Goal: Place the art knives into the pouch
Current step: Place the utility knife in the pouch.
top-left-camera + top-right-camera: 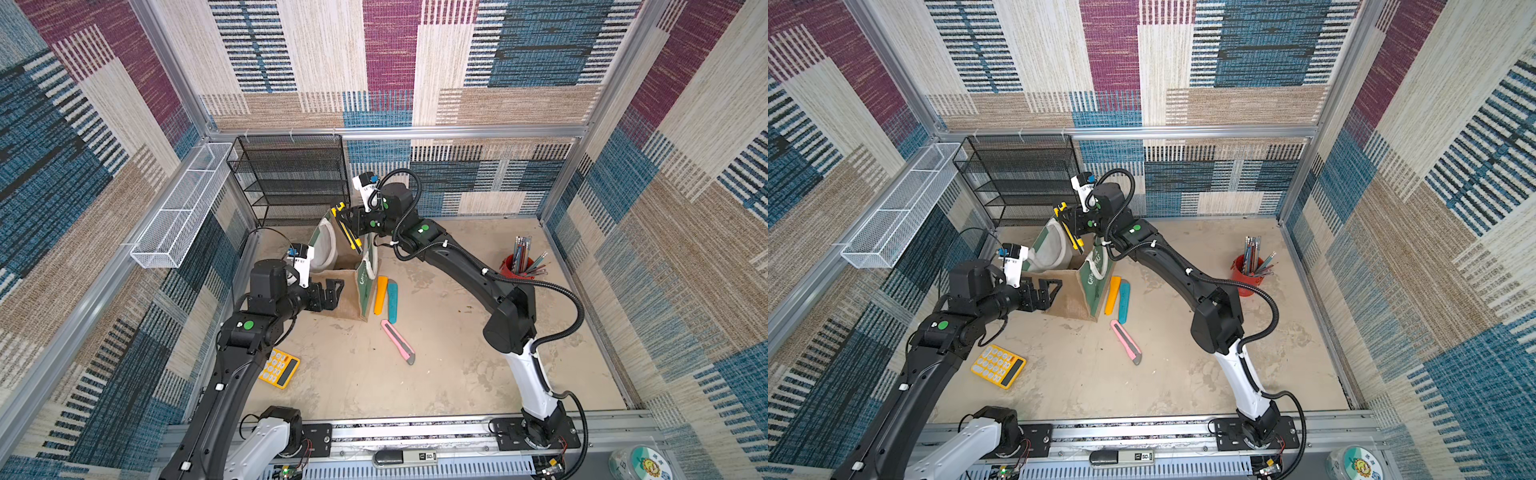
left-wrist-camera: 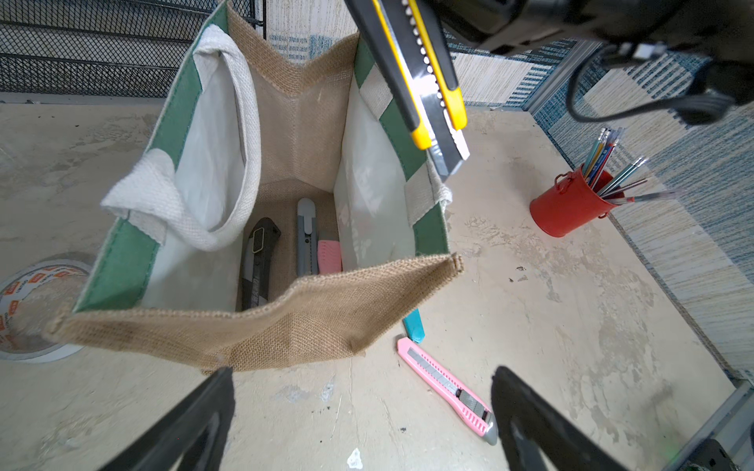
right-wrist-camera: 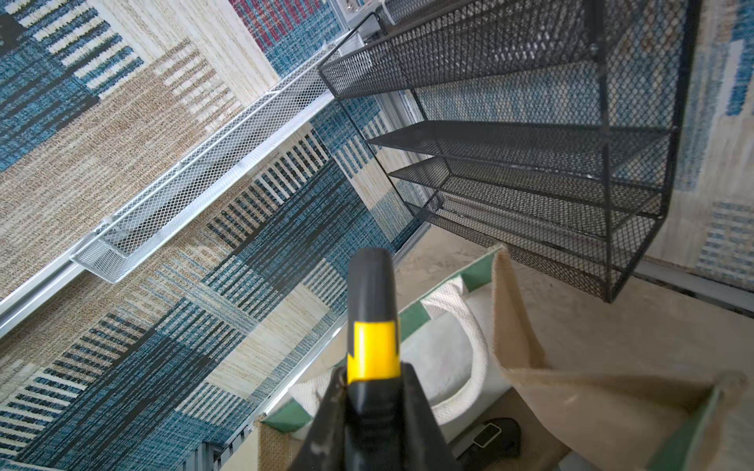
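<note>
The drop-in step is in hand: the right pincer (image 3: 373, 385) grips the knife (image 2: 420, 81), tip down, just above the open mouth of the pouch (image 2: 310, 326), the left pincer (image 2: 363, 379) gapes empty beside the pouch, and next probably comes lowering past the rim, then release.

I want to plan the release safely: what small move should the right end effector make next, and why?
Probably lower the yellow-black art knife slightly, tip first, into the pouch before releasing. The right end effector is shut on it; it hangs tilted above the open mouth, tip close to the green side panel, so a drop now might catch there.
</note>
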